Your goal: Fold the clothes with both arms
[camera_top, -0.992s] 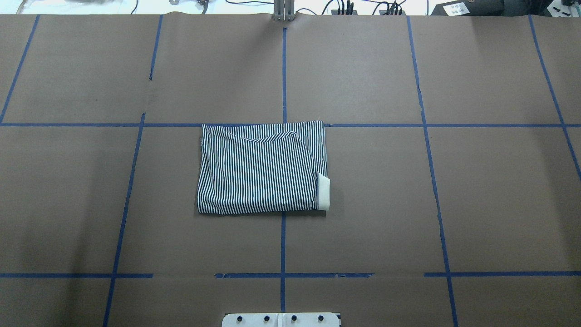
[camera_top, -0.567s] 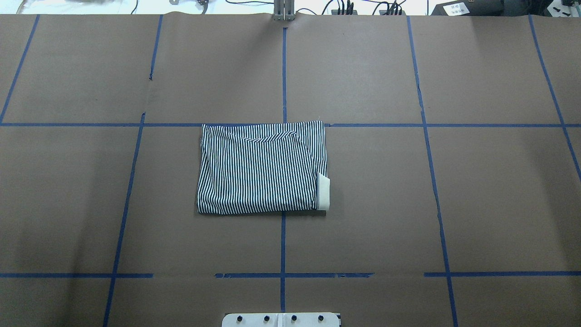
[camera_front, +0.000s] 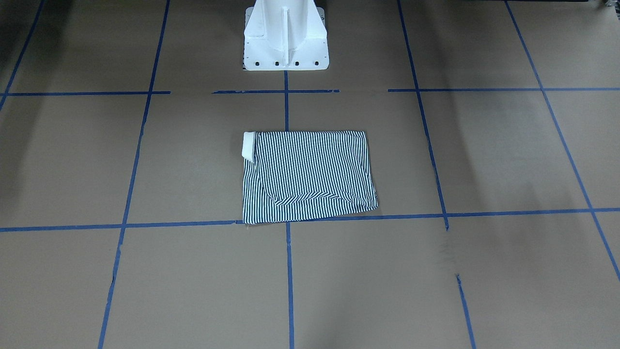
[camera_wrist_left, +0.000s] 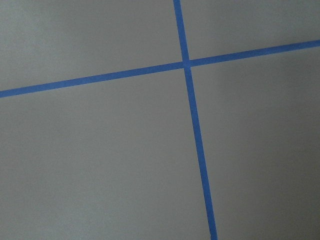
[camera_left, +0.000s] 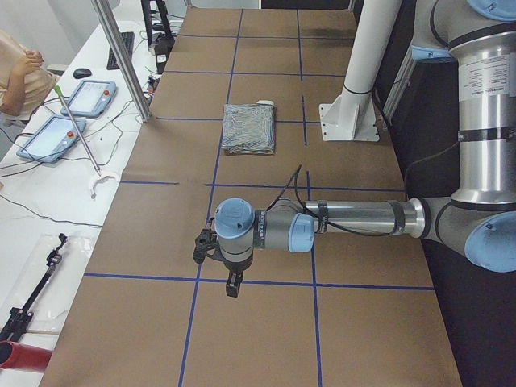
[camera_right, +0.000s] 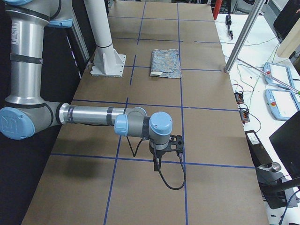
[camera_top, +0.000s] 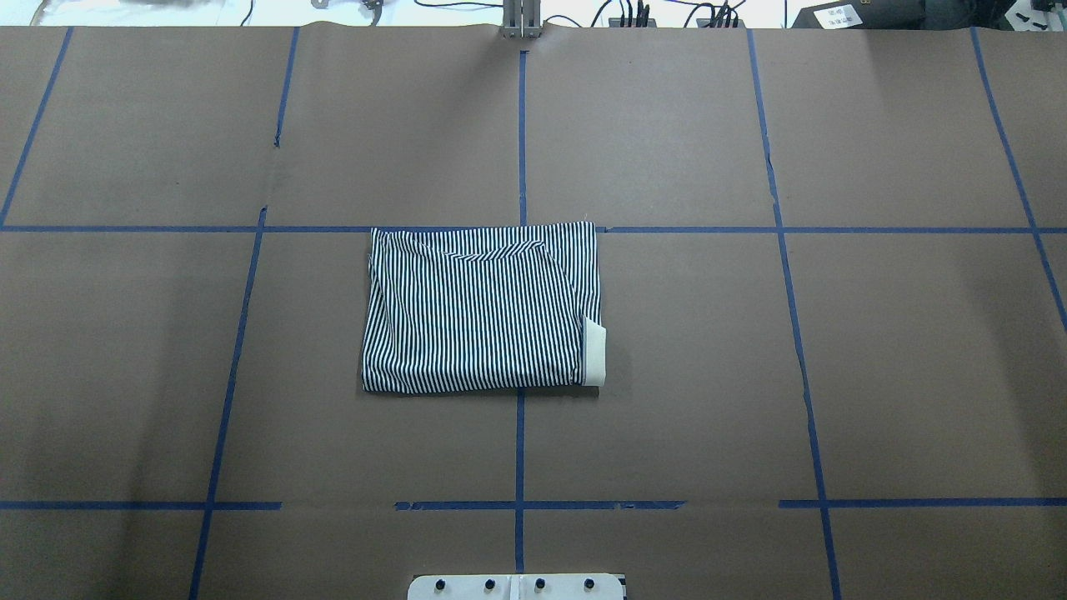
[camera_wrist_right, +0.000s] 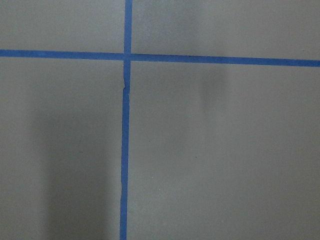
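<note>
The polo shirt (camera_top: 482,310) sits dead centre in the overhead view, folded into a neat rectangle on the brown table (camera_top: 834,375). Its top edge runs right along a blue tape line (camera_top: 708,230). A bit of cream collar (camera_top: 593,354) pokes out at the bundle's lower right corner. Looks basically done to me.

Both arms are parked well apart from it. The left gripper (camera_left: 232,287) hangs over a tape crossing low in the left side view, and the right gripper (camera_right: 157,165) does the same in the right side view. I honestly can't tell if either pincer is spread or pressed together. They only show in the side cams, and both wrist cams see nothing but paper and tape.

As for risks, if anyone goes back in to tuck that collar, a finger catching just the top layer could peel the stack open. A sideways nudge would probably slide the whole bundle on the smooth paper. The black cable (camera_right: 174,182) looping under the right gripper also looks low enough to drag or snag.

Room-wise there's lots of brown paper left and right of the shirt. The nearest obstacle is the white pedestal base (camera_top: 517,587) at the bottom centre of the overhead view. Wires and a metal post (camera_top: 521,21) crowd the top edge.
</note>
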`<state>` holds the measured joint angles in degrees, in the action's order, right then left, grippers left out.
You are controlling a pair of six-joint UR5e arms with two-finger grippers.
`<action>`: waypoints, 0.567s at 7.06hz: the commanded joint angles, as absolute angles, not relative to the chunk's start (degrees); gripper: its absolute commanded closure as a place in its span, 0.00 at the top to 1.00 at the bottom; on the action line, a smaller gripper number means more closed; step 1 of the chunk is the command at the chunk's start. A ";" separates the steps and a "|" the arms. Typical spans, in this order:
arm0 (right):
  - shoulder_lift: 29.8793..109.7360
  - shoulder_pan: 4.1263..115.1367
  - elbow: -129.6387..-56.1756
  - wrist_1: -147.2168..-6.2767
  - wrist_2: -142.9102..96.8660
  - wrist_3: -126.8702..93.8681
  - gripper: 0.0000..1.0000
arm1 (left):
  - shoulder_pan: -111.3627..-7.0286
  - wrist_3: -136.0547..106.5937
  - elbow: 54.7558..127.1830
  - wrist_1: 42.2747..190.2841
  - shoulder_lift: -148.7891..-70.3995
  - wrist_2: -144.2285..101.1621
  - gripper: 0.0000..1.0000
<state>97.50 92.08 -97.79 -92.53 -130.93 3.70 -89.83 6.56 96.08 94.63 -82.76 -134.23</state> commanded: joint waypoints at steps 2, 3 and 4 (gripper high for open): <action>97.56 92.02 -97.82 -92.46 -130.96 3.78 1.00 | -89.82 6.50 96.85 94.40 -82.97 -134.03 1.00; 97.56 92.02 -97.74 -92.46 -130.96 3.87 1.00 | -89.82 6.59 96.77 94.66 -82.53 -134.03 1.00; 97.56 91.93 -97.82 -92.46 -131.04 3.87 1.00 | -89.82 6.68 95.98 94.92 -82.44 -134.03 1.00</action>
